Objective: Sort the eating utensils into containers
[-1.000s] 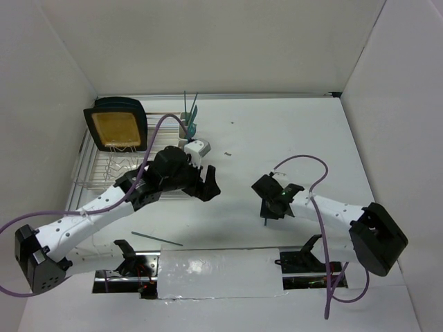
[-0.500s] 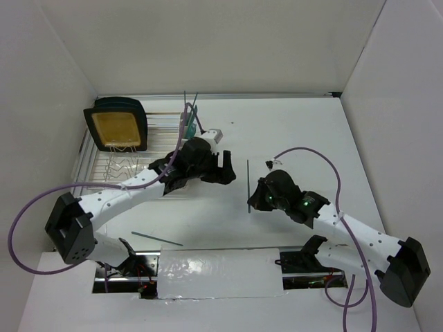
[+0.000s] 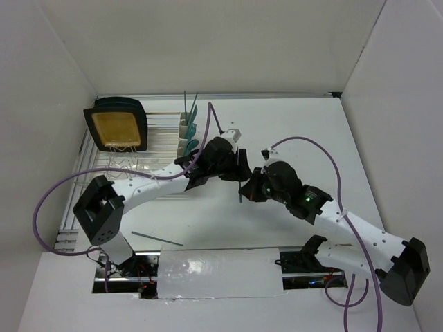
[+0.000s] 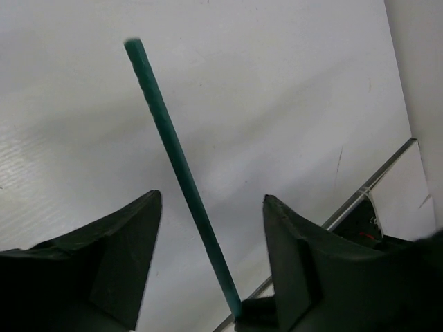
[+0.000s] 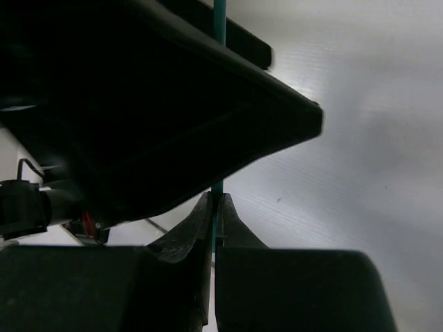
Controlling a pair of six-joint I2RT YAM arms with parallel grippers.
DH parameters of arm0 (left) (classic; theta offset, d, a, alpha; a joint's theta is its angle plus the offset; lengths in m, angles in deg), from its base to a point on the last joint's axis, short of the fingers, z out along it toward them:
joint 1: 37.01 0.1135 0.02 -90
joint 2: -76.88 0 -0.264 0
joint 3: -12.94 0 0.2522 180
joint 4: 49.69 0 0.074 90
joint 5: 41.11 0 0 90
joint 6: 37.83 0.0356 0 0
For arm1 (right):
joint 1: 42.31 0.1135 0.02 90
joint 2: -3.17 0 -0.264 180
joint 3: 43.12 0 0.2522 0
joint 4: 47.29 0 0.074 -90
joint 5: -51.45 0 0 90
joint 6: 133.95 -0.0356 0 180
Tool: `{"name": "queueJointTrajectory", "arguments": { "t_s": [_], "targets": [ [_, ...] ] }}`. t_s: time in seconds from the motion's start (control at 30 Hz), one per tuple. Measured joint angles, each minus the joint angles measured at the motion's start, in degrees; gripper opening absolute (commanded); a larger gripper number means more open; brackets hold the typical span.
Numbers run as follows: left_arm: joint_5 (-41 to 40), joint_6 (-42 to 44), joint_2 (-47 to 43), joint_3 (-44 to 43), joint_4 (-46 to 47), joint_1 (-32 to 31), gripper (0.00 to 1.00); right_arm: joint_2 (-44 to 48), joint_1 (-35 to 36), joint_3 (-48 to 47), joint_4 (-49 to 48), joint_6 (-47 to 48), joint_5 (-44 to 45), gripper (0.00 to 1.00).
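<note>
In the overhead view, the left gripper [image 3: 240, 162] and the right gripper [image 3: 246, 188] meet near the middle of the table [image 3: 304, 131]. Between them we see a short stretch of a teal utensil [image 3: 239, 198], its lower tip poking out below the right gripper. From here we cannot tell how wide either gripper stands. The cream containers [image 3: 187, 138] sit to the left, against the wire rack [image 3: 118, 166], with standing utensils [image 3: 190, 111] rising out of them. The tan-and-black board [image 3: 116, 128] leans at the rack's far end. One loose utensil [image 3: 157, 238] lies flat near the left arm's base, well apart from the rest.

In the left wrist view, the left gripper [image 4: 211, 199] is spread wide. Its two dark fingers [image 4: 124, 256] flank the teal utensil [image 4: 176, 159], with clear table showing on both sides, so we see no contact. The shaft runs slantwise up from a dark shape at the bottom edge to a free blunt end.

In the right wrist view, the right gripper [image 5: 217, 204] is pinched tight on the teal utensil [image 5: 220, 17]. Its fingers [image 5: 194, 235] press the thin shaft from both sides. Above them the dark bulk of the left gripper [image 5: 138, 104] covers most of the shaft, which reappears at the top edge. We cannot tell whether it is a fork, spoon or knife.
</note>
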Motion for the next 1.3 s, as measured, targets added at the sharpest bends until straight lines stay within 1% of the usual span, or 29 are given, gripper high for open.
{"name": "queueJointTrajectory", "arguments": {
  "t_s": [0.07, 0.1, 0.13, 0.2, 0.23, 0.27, 0.3, 0.37, 0.4, 0.47, 0.5, 0.53, 0.57, 0.6, 0.67, 0.8, 0.93, 1.07, 1.17, 1.3],
  "targets": [
    [0.28, -0.68, 0.98, -0.2, 0.11, -0.11, 0.43, -0.35, 0.02, -1.22, -0.28, 0.24, -0.35, 0.0],
    [0.39, -0.81, 1.38, -0.55, 0.07, -0.17, 0.27, -0.46, 0.09, -1.81, -0.46, 0.31, -0.39, 0.0],
    [0.48, -1.2, 1.7, -0.94, 0.15, -0.17, 0.09, -0.55, 0.15, -2.23, -0.57, 0.37, -0.33, 0.0],
    [1.9, -2.12, 2.08, -2.43, 1.18, -0.26, 0.01, -0.94, 0.28, -2.56, -0.83, 0.09, 0.37, 0.09],
    [1.38, -1.46, 2.1, -2.93, 1.07, -0.7, 0.0, -1.05, 0.26, -2.99, -0.79, -0.24, 0.39, 0.15],
    [1.33, -1.49, 2.1, -3.28, 1.09, -0.74, 0.0, -0.94, 0.22, -3.52, -0.31, -0.55, 0.74, 0.34],
    [1.55, -1.44, 2.1, -3.54, 1.18, -0.66, 0.0, -0.87, 0.26, -3.93, 0.09, -1.05, 1.01, 0.46],
    [1.53, -0.37, 2.12, -4.26, 1.05, -0.15, 0.0, -1.11, 0.24, -5.57, 1.64, -1.51, 1.38, 0.57],
    [1.62, 0.04, 2.16, -4.76, 1.07, 0.17, 0.0, -1.14, 0.26, -6.69, 2.89, -1.66, 1.4, 0.7],
    [2.62, 1.46, 2.14, -5.92, 1.36, 1.42, 0.0, -1.16, 0.26, -9.9, 5.62, -1.99, 1.97, 0.81],
    [3.63, 2.34, 2.14, -6.54, 2.21, 2.43, 0.0, -1.07, 0.26, -11.74, 6.95, -2.01, 2.62, 0.9],
    [4.85, 2.99, 2.14, -7.04, 3.04, 3.93, 0.0, -0.81, 0.26, -13.53, 8.35, -2.14, 3.26, 0.93],
    [6.67, 4.5, 1.99, -7.8, 4.04, 6.67, 0.0, -0.46, 0.26, -15.32, 9.77, -2.1, 4.04, 1.0],
    [7.23, 4.87, 1.86, -8.11, 4.46, 7.65, 0.0, 0.11, 0.26, -16.81, 10.8, -2.03, 4.81, 1.0],
    [10.12, 7.54, 1.49, -9.62, 5.57, 12.39, 0.0, 1.75, 0.26, -18.32, 11.82, -1.99, 6.78, 1.0],
    [17.03, 12.9, -0.2, -13.88, 9.51, 22.64, 0.0, 5.25, 0.24, -16.74, 12.9, -2.67, 11.37, 1.0],
    [26.58, 16.83, -4.39, -14.84, 18.6, 33.62, 0.0, 6.23, 0.24, -11.87, 12.59, -3.8, 13.53, 1.0],
    [35.39, 17.86, -4.92, -14.75, 29.94, 42.16, 0.0, 1.6, 0.24, -10.25, 12.33, -4.37, 14.27, 1.0],
    [39.69, 18.08, -3.32, -12.9, 38.07, 45.83, 0.0, -3.54, 0.2, -10.38, 11.85, -4.24, 14.88, 1.0],
    [43.52, 19.04, 0.46, -8.5, 47.41, 46.27, 0.0, -10.49, 0.09, -11.1, 11.63, -3.67, 15.61, 1.0]
  ]
}}
